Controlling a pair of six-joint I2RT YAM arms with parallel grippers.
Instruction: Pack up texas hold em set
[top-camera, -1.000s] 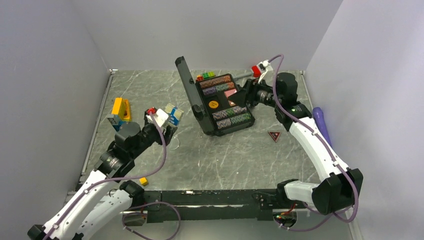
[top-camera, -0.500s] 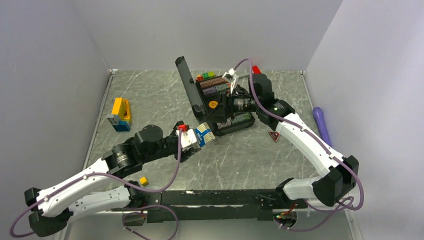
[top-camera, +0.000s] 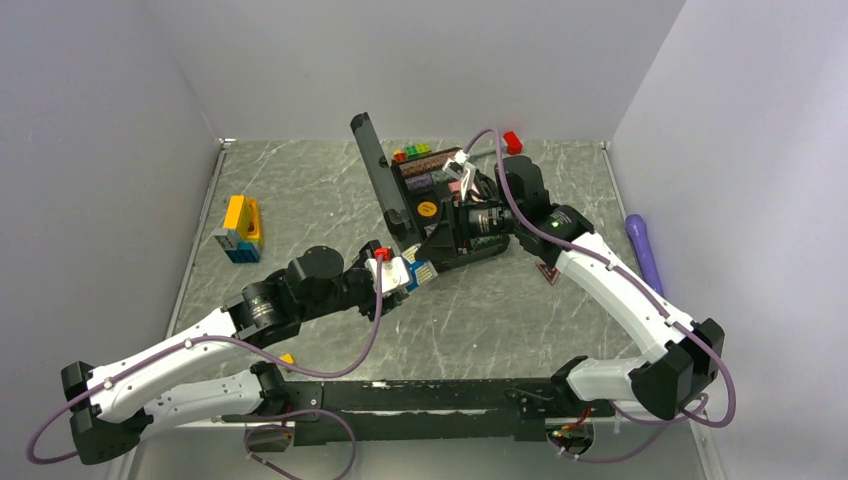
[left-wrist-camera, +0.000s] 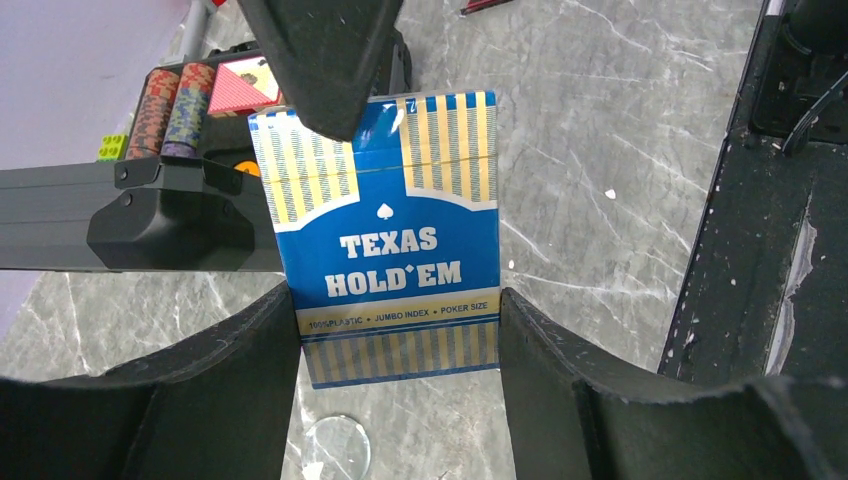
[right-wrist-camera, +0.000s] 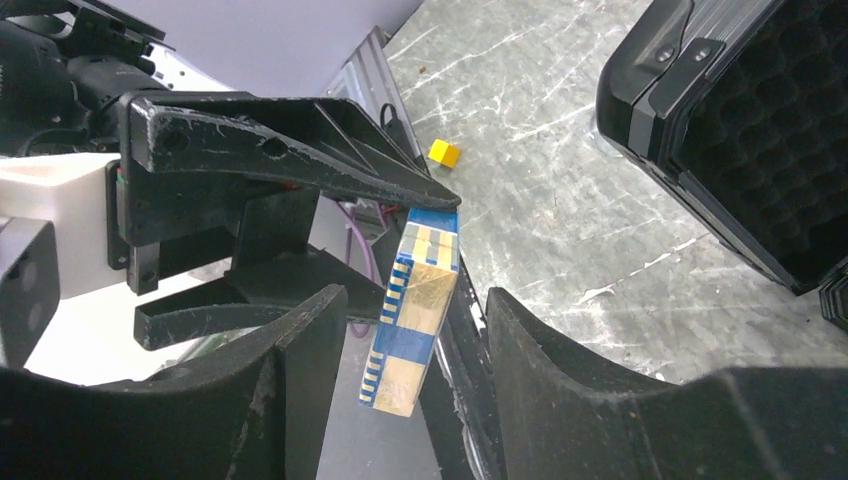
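Blue card deck (left-wrist-camera: 390, 250) held just beside open black case (top-camera: 383, 185).
Pinched tight in left jaws; right jaws partly open around its top end, not gripping.

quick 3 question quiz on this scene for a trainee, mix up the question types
1. True or false: the case stands open.
2. What holds the blue card deck? A: left gripper. B: table. C: case.
3. Fill in: the right gripper has its jaws either side of the deck, and they are ___.
Key: 1 true; 2 A; 3 open.
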